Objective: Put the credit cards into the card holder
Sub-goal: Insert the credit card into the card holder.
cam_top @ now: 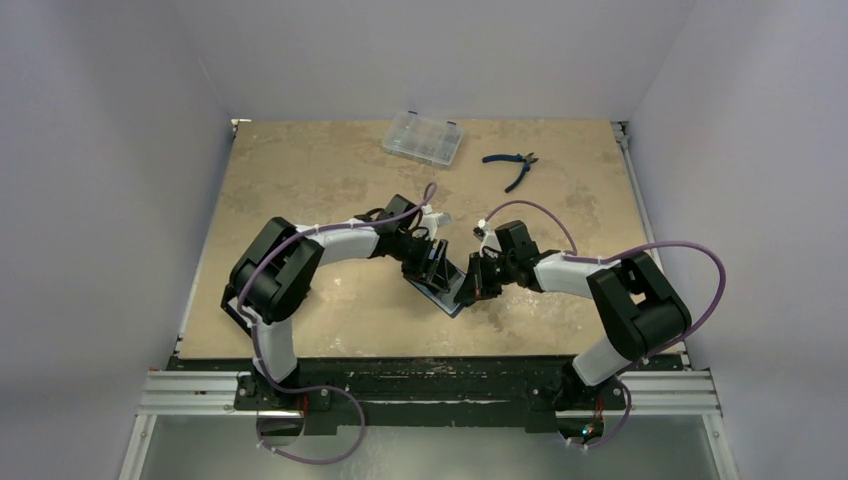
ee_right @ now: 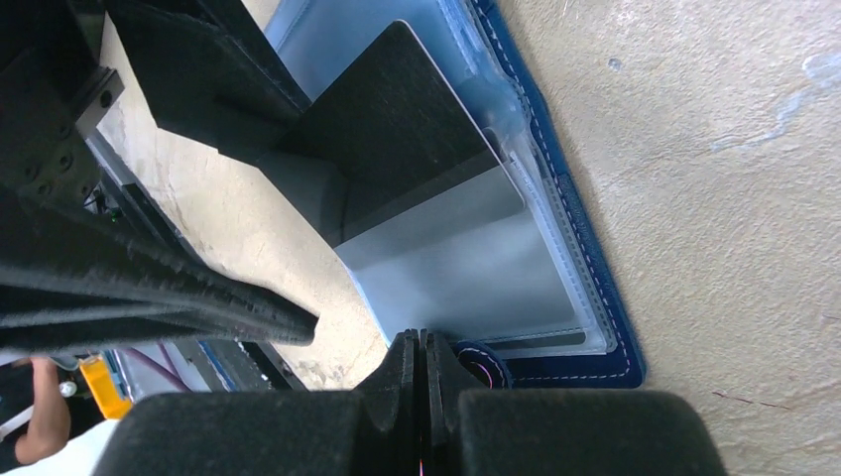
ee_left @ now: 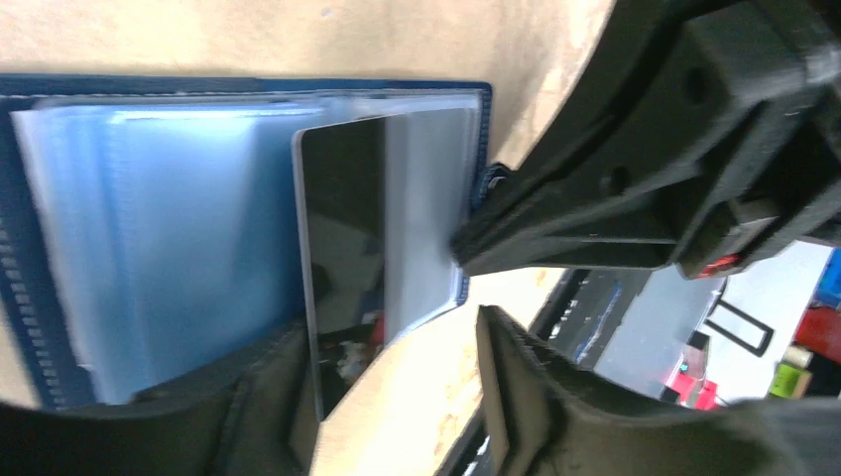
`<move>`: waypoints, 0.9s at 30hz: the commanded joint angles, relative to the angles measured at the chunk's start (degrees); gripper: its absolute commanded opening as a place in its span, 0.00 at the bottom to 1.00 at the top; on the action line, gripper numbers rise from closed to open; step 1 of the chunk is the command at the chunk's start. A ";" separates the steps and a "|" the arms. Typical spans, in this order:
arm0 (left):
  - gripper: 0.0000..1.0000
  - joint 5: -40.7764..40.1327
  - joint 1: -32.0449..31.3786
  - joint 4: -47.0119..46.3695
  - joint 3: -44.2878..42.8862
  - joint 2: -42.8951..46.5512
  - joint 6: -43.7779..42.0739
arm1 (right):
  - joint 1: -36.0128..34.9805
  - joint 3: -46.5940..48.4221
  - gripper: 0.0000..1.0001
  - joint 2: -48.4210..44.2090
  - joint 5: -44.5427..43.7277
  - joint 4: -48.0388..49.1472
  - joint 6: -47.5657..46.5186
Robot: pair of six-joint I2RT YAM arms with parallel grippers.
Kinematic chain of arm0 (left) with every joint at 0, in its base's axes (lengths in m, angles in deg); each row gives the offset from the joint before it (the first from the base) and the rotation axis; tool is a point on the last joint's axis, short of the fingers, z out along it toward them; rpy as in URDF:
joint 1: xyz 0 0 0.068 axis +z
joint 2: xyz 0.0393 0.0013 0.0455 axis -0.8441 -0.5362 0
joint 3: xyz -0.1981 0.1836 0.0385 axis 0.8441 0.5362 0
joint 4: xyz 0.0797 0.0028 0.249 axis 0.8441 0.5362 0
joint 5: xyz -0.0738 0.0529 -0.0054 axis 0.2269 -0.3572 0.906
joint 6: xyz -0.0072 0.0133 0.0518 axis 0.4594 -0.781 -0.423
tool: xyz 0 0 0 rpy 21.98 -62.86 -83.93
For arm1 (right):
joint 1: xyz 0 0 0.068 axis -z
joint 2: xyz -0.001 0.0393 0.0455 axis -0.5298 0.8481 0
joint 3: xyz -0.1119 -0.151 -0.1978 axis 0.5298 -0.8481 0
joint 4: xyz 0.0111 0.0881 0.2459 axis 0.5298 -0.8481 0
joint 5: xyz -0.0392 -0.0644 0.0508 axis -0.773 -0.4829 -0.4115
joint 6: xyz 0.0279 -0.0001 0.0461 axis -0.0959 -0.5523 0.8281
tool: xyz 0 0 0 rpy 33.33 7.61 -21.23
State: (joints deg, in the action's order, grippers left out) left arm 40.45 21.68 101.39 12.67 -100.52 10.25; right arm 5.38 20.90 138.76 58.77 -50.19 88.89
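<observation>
Navy holder (ee_right: 598,297) lay open; we judged the card (ee_right: 426,169) half-sleeved. Left claw (ee_left: 387,342) stood apart, right claw (ee_right: 418,347) together at the holder's edge. Next: push card home.

card holder (ee_right: 607,307): navy, white stitching | credit card (ee_right: 436,228): glossy grey

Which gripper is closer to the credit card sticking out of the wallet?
Left. The left gripper stands open astride the free end of the credit card; the right gripper is shut on the edge of the card holder, just beside the card.
</observation>
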 commanded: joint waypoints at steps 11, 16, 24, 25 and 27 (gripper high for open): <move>0.76 -24.19 -7.51 0.50 0.04 8.17 -6.76 | 0.27 -1.25 0.00 -2.13 -3.52 -1.26 -1.97; 0.73 -24.33 -7.01 -1.53 1.20 9.19 -5.85 | 0.24 -1.27 0.00 -2.35 -3.50 -1.44 -2.04; 0.68 -20.27 -7.06 -5.97 1.71 7.55 -3.82 | 0.27 -1.50 0.00 -4.02 -4.23 -1.13 -0.75; 0.68 -19.37 -7.12 -6.20 1.71 7.10 -3.83 | 0.25 -1.47 0.00 -4.31 -4.39 -1.04 -0.46; 0.67 -17.70 -7.13 -7.19 2.24 6.74 -3.62 | 0.25 -1.24 0.00 -4.96 -4.91 -1.16 0.00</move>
State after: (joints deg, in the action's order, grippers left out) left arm 19.12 14.59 98.55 14.24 -93.16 6.31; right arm 5.40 19.96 136.40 56.26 -50.92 88.74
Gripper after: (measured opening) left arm 0.680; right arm 0.029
